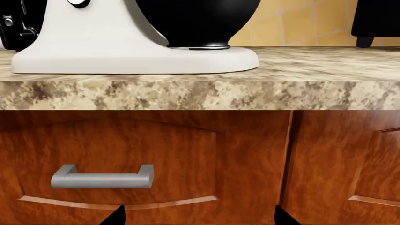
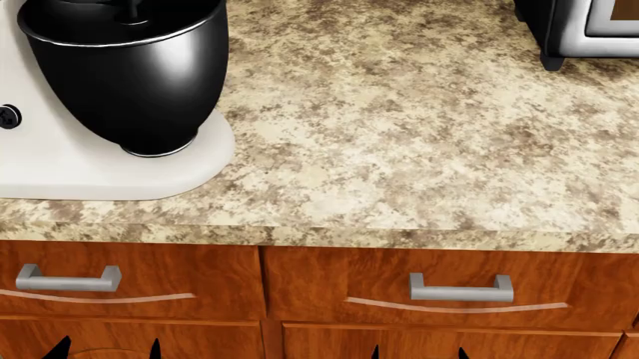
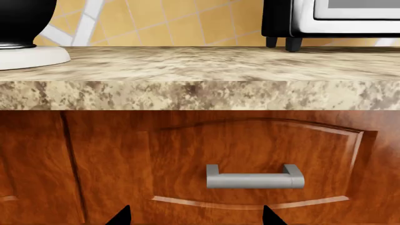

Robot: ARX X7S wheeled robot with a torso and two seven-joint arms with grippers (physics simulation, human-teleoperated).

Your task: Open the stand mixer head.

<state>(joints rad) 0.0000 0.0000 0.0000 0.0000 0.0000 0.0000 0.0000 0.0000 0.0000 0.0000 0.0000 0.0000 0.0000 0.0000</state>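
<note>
The stand mixer head is out of view in all three views. I see only the mixer's cream base (image 2: 100, 168), its glossy black bowl (image 2: 130, 75) and one black knob (image 2: 8, 116) at the far left of the counter. The left wrist view shows the base (image 1: 134, 58), the bowl (image 1: 194, 21) and the cream column (image 1: 81, 28). My left gripper (image 2: 107, 350) is open and empty, low in front of the cabinet drawers, well below the mixer; it also shows in the left wrist view (image 1: 200, 218). My right gripper (image 2: 417, 353) is open and empty further right, as its wrist view (image 3: 195, 218) shows.
A speckled granite countertop (image 2: 399, 149) runs over wooden drawers with grey handles (image 2: 68, 279) (image 2: 460, 288). A black and silver oven (image 2: 584, 30) stands at the back right. A small black appliance (image 1: 16, 28) stands beside the mixer column.
</note>
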